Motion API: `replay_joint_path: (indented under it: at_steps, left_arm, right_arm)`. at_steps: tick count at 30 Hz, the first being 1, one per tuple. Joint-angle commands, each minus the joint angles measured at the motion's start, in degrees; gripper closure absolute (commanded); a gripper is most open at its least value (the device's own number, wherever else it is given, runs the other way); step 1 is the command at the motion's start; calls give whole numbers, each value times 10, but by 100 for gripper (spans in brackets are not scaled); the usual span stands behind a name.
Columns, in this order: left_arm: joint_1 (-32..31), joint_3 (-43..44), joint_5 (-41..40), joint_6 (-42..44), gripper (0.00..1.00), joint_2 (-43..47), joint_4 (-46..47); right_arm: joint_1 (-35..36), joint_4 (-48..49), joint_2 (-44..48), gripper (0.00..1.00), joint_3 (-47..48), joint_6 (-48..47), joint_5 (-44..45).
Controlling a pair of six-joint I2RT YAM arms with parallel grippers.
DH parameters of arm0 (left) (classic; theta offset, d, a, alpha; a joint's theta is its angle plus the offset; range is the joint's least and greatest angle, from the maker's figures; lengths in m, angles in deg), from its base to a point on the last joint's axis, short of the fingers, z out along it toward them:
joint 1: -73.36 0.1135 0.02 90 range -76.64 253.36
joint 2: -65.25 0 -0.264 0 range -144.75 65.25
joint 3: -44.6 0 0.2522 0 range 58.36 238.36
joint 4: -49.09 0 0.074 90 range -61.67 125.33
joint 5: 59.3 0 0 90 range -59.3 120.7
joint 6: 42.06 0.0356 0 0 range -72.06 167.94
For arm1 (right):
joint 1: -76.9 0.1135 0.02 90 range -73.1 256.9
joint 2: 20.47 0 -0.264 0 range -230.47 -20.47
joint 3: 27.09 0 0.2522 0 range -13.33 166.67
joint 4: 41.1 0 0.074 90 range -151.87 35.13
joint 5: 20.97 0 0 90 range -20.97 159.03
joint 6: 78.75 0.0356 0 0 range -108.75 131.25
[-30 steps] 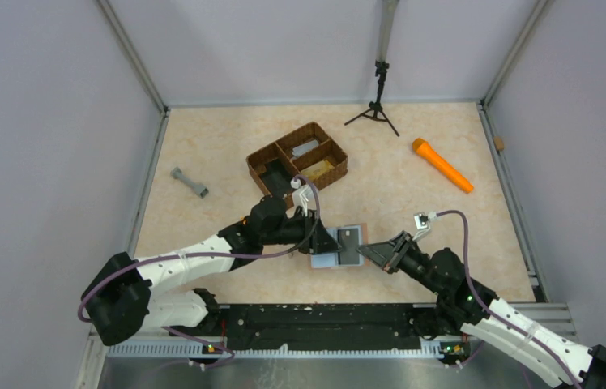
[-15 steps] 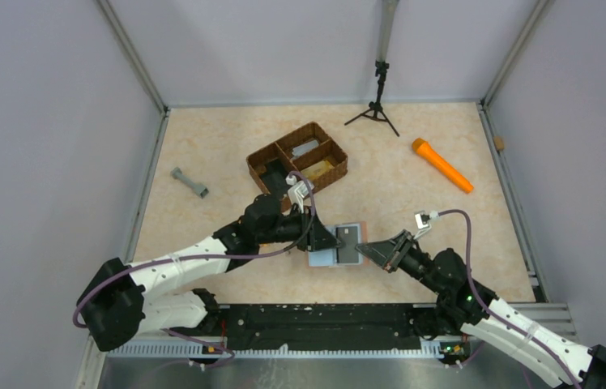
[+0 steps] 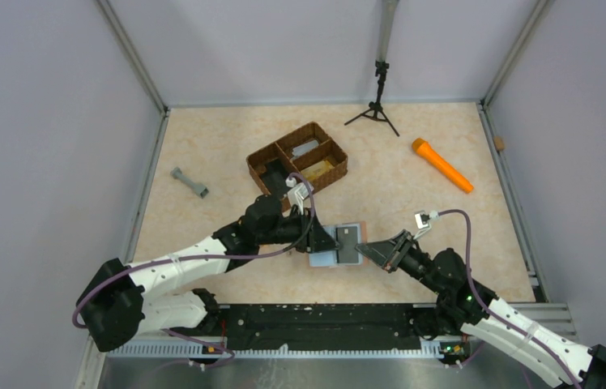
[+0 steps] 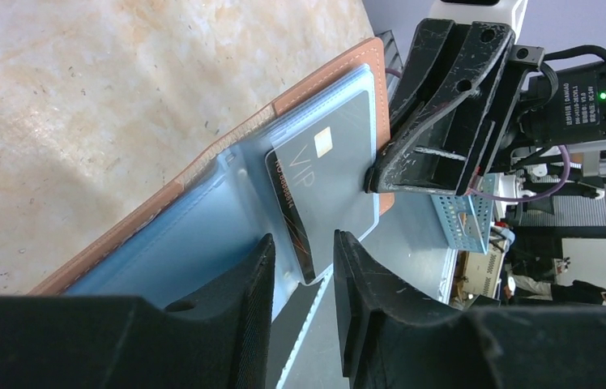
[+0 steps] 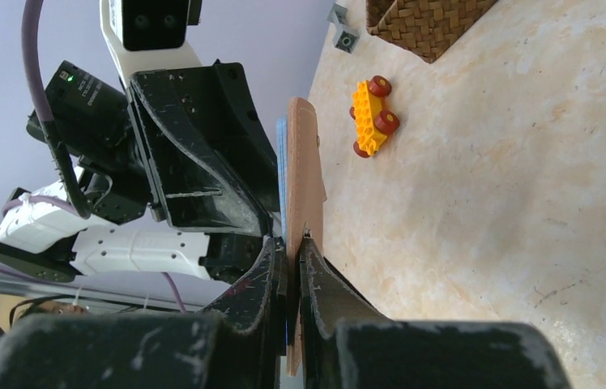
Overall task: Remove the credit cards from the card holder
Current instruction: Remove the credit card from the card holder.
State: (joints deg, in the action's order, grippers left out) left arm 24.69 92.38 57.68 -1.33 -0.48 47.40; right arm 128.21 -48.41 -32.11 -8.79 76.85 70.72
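The left hand (image 4: 304,239) is half released: its two black fingers stand apart on either side of the near end of the dark grey plastic card with a gold chip and the letters VIP (image 4: 324,174), and no pinch shows. That card pokes out of a clear sleeve in the flat tan leather-like bifold card holder with a pale blue-grey inside (image 4: 194,235), which is held open at about 6 o'clock in the air above the beige marble-patterned counter (image 3: 219,154). At the holder's 3 o'clock edge the right hand (image 5: 290,241) is clenched on the tan cover, steadying it. The step in hand looks like drawing a card out. The next move, as I judge it, calls for closing the left fingers on the card's end and pulling toward 9 o'clock along the sleeve, while the right hand holds firm
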Motion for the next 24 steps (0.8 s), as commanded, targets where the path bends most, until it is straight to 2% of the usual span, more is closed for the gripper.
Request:
replay_joint_path:
  at_steps: [1, 4, 12, 15, 19, 24]
  left_arm:
    - [3, -9, 20, -13, 64, 9, 63]
    - [4, -16, 45, -33, 66, -2, 116]
    - [8, -31, 62, -62, 69, 1, 176]
    - [17, -52, 69, -91, 77, 8, 223]
    - [26, -79, 71, -118, 98, 22, 282]
    - [28, -80, 83, -129, 100, 34, 304]
  right_arm:
    - [-3, 61, 1, 100, 28, 2, -4]
    - [-3, 69, 2, 100, 27, 8, -8]
    - [-3, 81, 7, 100, 26, 11, -14]
    - [-3, 79, 13, 100, 22, 13, -11]
    - [-3, 84, 21, 100, 13, 20, -11]
    - [-3, 95, 22, 100, 7, 25, -13]
